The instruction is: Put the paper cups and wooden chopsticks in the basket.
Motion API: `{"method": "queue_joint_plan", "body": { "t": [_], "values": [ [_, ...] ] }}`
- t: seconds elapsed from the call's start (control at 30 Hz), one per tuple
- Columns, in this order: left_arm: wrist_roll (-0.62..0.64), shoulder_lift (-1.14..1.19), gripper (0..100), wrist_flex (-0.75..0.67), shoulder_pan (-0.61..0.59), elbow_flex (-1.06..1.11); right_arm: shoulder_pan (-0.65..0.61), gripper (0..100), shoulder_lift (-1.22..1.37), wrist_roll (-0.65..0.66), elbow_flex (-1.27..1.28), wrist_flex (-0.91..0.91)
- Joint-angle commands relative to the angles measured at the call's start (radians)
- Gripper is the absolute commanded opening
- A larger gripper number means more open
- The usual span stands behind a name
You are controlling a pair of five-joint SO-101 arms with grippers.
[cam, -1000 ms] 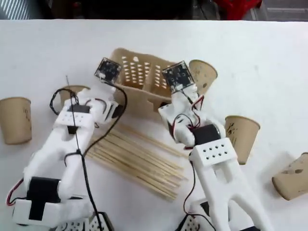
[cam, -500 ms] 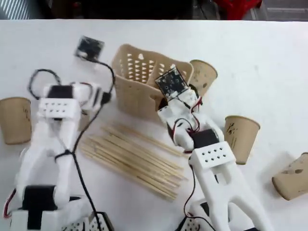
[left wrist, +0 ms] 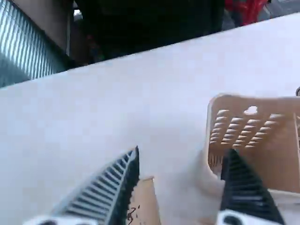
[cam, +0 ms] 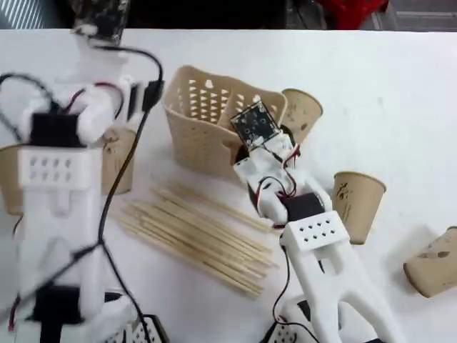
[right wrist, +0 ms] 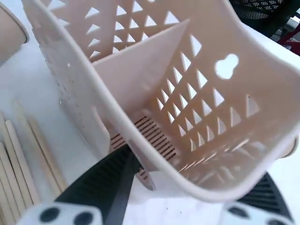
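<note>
The beige slotted basket (cam: pixel 207 118) stands mid-table, also seen in the left wrist view (left wrist: pixel 262 136). My right gripper (right wrist: pixel 187 187) is open and straddles the basket's near wall (right wrist: pixel 140 126), one finger outside and one beyond the rim. My left gripper (left wrist: pixel 183 151) is open and raised above the table, with a paper cup's rim (left wrist: pixel 145 206) just below, between its fingers. That cup (cam: pixel 118 161) stands left of the basket. Wooden chopsticks (cam: pixel 200 236) lie in a loose pile in front of the basket, some beside the right gripper (right wrist: pixel 23 154).
More paper cups: one at the far left (cam: pixel 8 179), one leaning by the basket's right end (cam: pixel 301 111), one on its side right of the right arm (cam: pixel 357 204), one on its side at the right edge (cam: pixel 432 261). White table behind the basket (cam: pixel 371 78).
The left arm has swung up and back, away from the basket, leaving the cup beside the basket. The right gripper lowered slightly onto the basket's near wall, then stayed put.
</note>
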Motion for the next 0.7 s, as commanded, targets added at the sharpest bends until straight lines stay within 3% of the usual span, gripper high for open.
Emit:
{"method": "queue_joint_plan", "body": {
  "t": [0.0, 0.23, 0.5, 0.67],
  "values": [
    [0.041, 0.176, 28, -0.006, 0.013, -0.124, 0.008, 28.7, 0.002, 0.009, 0.003, 0.007],
    [0.043, 0.381, 28, -0.017, 0.028, -0.21, 0.008, 28.7, 0.002, 0.008, 0.005, 0.008],
    [0.051, 0.524, 6, -0.017, 0.038, -0.313, 0.007, 27.9, -0.007, 0.005, 0.025, 0.022],
    [0.095, 0.572, 2, -0.012, 0.028, -0.364, 0.015, 15.2, -0.008, 0.005, 0.025, 0.036]
  ]
}}
